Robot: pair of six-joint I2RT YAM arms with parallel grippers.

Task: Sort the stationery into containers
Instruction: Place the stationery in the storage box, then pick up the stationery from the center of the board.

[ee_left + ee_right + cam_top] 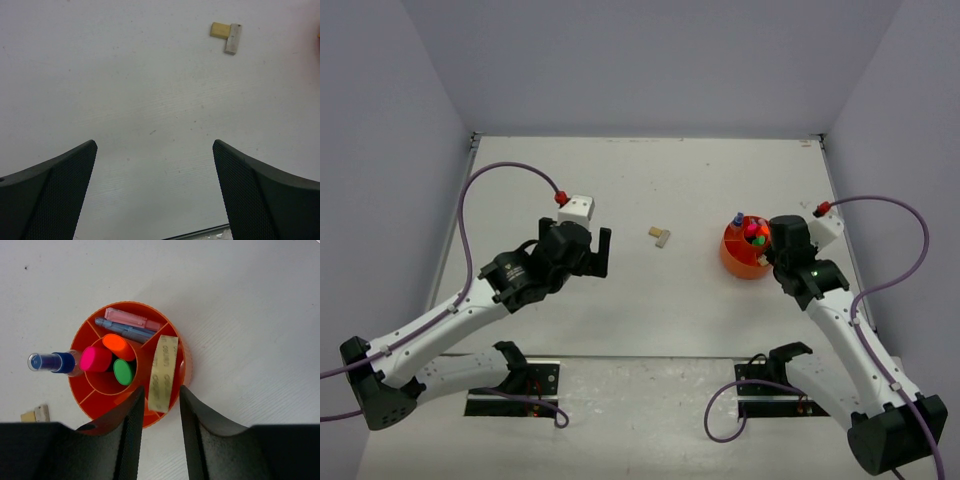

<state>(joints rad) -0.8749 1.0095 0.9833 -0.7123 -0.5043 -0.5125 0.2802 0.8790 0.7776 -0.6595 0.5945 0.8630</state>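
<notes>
The step in hand looks like the drop-off of the tan roll of tape into the orange pot (732, 263), which stands toward the right edge of the tabletop (650, 310), about midway between its far and near edges. The right end effector (161, 390) hangs at the pot's rim with its jaws slightly apart. The roll's end sits between them with a gap on one side, so it seems let go rather than pinched. The roll lies lengthwise in an outer compartment, its long axis running from the rim at the fingers across to a divider. One tan block (655, 232) remains loose near the tabletop's centre, touching a pale bar (233, 38) in an L. The left end effector (154, 144) hovers wide open and empty, facing it. The next move probably calls for the left arm to advance and straddle the block.
</notes>
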